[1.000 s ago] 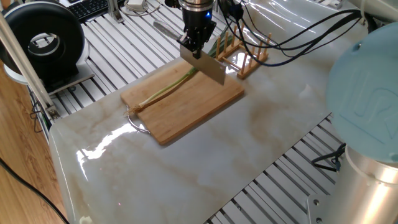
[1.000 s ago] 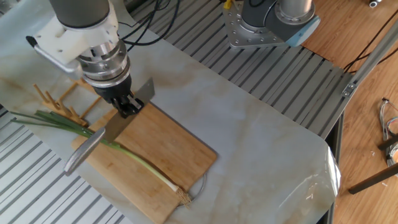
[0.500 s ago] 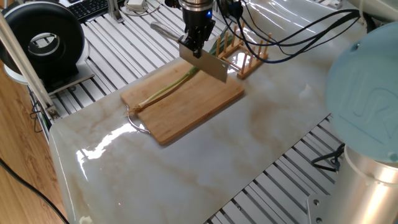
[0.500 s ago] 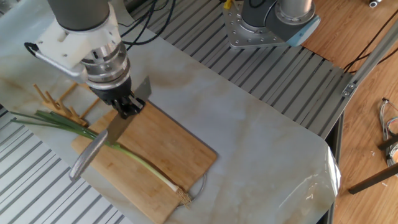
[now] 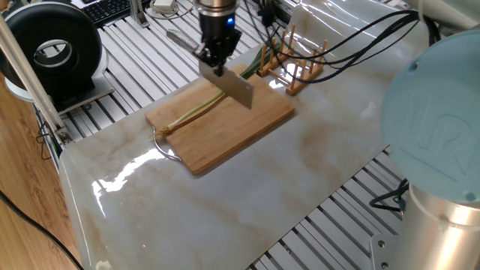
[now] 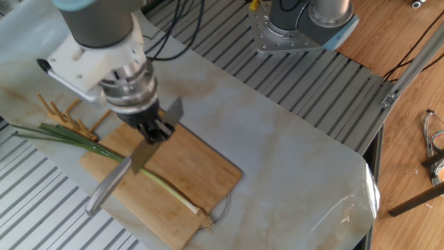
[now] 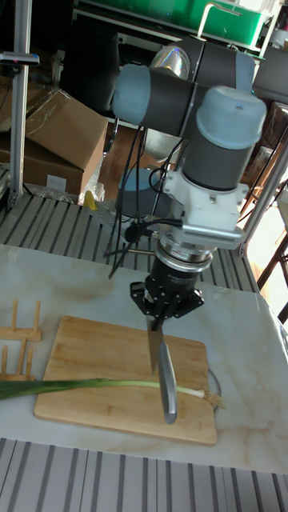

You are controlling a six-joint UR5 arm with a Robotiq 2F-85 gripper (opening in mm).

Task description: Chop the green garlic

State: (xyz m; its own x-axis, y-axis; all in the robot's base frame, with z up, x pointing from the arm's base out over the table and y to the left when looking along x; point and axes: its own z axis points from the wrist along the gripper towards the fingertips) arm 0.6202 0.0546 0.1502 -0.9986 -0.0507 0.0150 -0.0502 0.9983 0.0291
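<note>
The green garlic (image 5: 191,112) lies lengthwise on the wooden cutting board (image 5: 247,124), its pale root end near the board's metal loop and its green leaves (image 6: 48,132) running off the other end. My gripper (image 5: 214,54) is shut on a kitchen knife (image 6: 149,149), whose blade crosses over the stalk (image 6: 170,187) about midway along the board (image 6: 194,163). In the tall fixed view the gripper (image 7: 164,308) hangs above the board (image 7: 88,352) with the knife (image 7: 164,376) pointing toward the camera over the garlic (image 7: 88,386). Whether the blade touches the stalk is unclear.
A wooden peg rack (image 5: 300,64) stands just past the board's leafy end. Black cables (image 5: 352,41) trail from the arm. A black round device (image 5: 56,49) sits at the far left. The arm's own base (image 6: 305,24) stands beyond the marble top, with cables (image 6: 433,142) on the wooden floor.
My gripper has carried the knife along the stalk, away from the leafy end and toward the pale root end. The garlic and the board have not moved.
</note>
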